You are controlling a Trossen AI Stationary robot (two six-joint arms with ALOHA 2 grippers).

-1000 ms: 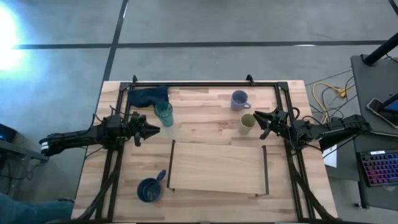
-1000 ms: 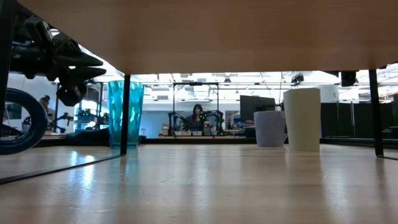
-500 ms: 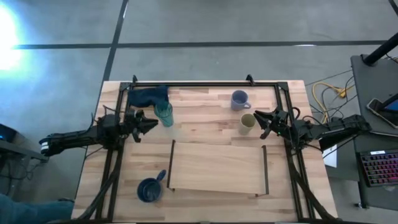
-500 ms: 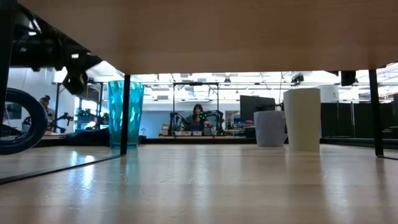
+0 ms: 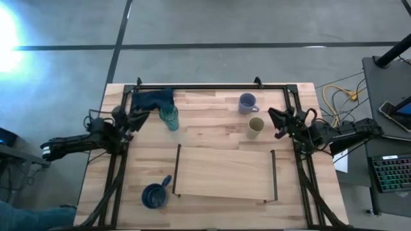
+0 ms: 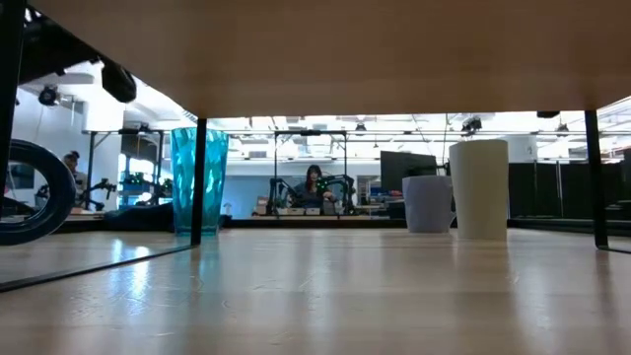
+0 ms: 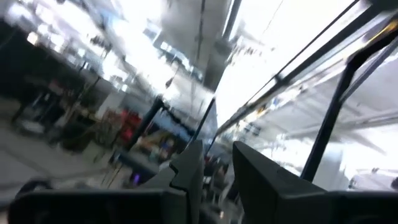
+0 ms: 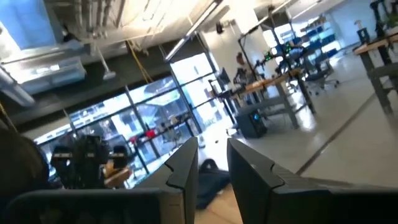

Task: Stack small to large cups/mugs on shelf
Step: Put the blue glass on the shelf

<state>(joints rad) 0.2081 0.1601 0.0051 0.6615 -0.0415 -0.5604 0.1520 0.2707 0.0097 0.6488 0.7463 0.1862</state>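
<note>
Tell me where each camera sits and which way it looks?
High view: above the table, facing straight down; both arms, left claw and right claw, neither holding anything.
Low view: at tabletop height under the shelf, facing the room.
Left wrist view: on the left arm, tilted up past its fingers.
Right wrist view: likewise, facing the room.
Shared: teal tumbler in high and low views.

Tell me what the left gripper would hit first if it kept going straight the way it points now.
Nothing on the table: seen from above, the left gripper points up-right toward the dark blue cloth, with the teal see-through tumbler just to one side. Its wrist view looks over the table, so it would pass above both.
</note>
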